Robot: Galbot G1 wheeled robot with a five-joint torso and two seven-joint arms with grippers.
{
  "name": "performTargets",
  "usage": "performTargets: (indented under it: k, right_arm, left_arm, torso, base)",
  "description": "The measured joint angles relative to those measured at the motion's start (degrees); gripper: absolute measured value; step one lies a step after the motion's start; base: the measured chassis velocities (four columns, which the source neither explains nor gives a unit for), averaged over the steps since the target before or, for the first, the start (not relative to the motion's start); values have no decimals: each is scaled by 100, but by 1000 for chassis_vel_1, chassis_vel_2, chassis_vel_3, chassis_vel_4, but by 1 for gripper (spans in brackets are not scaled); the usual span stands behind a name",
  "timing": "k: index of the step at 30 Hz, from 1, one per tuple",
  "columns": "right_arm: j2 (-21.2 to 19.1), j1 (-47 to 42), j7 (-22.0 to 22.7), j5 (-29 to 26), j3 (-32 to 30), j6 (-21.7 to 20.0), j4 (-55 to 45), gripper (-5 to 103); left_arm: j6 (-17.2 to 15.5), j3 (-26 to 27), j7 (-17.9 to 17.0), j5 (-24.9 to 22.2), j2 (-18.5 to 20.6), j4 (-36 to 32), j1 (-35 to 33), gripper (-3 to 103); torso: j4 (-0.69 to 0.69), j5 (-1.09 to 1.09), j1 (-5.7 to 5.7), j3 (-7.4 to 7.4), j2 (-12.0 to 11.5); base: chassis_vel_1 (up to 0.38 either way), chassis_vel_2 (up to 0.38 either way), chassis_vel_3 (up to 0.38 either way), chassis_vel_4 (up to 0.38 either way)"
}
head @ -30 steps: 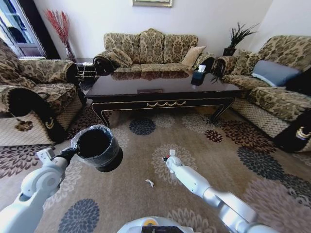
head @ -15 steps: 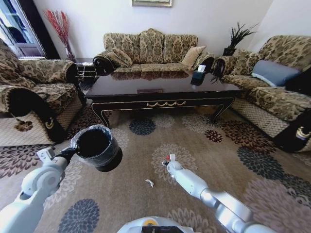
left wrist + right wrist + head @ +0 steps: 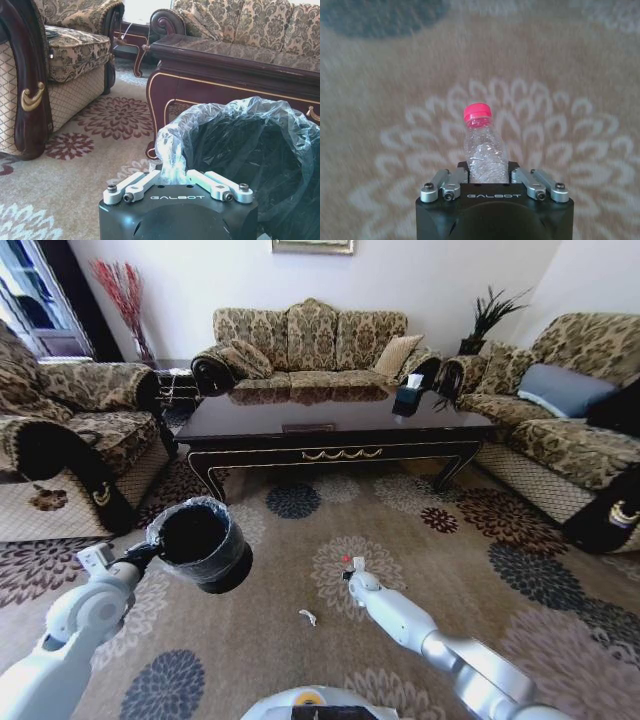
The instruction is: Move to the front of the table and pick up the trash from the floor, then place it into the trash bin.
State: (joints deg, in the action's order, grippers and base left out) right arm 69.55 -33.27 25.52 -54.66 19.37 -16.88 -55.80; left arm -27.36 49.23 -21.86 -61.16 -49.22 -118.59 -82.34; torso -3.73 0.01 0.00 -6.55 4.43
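My right gripper (image 3: 485, 176) is closing on the trash, a clear plastic bottle (image 3: 483, 150) with a red cap, over a cream flower medallion of the floor (image 3: 450, 570). In the head view the right gripper (image 3: 350, 575) is low at the centre, with the bottle's red cap (image 3: 346, 559) at its tip. My left gripper (image 3: 172, 174) is shut on the lined rim of the black trash bin (image 3: 250, 150). It holds the trash bin (image 3: 200, 540) up at the left, its mouth tilted. A tiny white scrap (image 3: 308, 617) lies on the carpet between the arms. The dark table (image 3: 330, 430) stands ahead.
Patterned sofas ring the table: one behind it (image 3: 310, 340), an armchair (image 3: 70, 430) at the left, a sofa (image 3: 570, 430) at the right. A tissue box (image 3: 410, 395) sits on the table. Open carpet lies between me and the table.
My right gripper has shifted slightly and turned. The left arm and the bin have stayed put.
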Motion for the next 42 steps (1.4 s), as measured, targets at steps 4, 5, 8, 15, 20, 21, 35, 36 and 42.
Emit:
performTargets:
  k: [4,5,8,15,20,21,35,36,42]
  right_arm:
    - [-405,31,-27,-107,-26,242,-797,27]
    - [-545,58,-102,-117,-25,364,-1034,27]
    - [-1039,240,-800,-245,26,1011,-2004,27]
    - [-1346,913,-1622,-846,335,2291,-2835,27]
    - [-1206,1747,-1770,-1836,700,2767,-3273,27]
    - [-1107,1932,-1827,-1959,808,2889,-3335,27]
    - [634,3122,-2054,-2035,2146,3390,-3254,27]
    - [699,3126,-2054,-2027,2192,3401,-3213,27]
    - [1099,3119,-2112,-1915,2540,3468,-2893,27]
  left_arm:
    - [7,19,0,-3,-3,-22,-27,4]
    - [9,20,0,-3,-12,-34,-33,4]
    - [13,-1,4,-3,-66,-86,-38,4]
    - [14,-49,5,-1,-132,-137,-38,4]
    - [7,-149,-6,5,-236,-169,-56,4]
    - [-2,-168,-16,6,-271,-168,-48,4]
    - [-27,-185,-40,-64,-317,-120,80,4]
    - [-28,-180,-40,-66,-317,-114,85,4]
    - [-30,-148,-45,-92,-283,-63,165,4]
  torso:
    - [1,1,0,0,0]
    - [1,0,0,0,0]
    - [-2,0,0,0,0]
    - [0,0,0,0,0]
    - [1,-2,0,1,0]
    - [1,-3,0,0,0]
    - [1,-3,0,0,0]
    - [1,-3,0,0,0]
    - [1,-3,0,0,0]
  base:
    - [0,0,0,0]
    - [0,0,0,0]
    - [0,0,0,0]
    - [0,0,0,0]
    - [0,0,0,0]
    - [0,0,0,0]
    - [0,0,0,0]
    - [0,0,0,0]
    - [0,0,0,0]
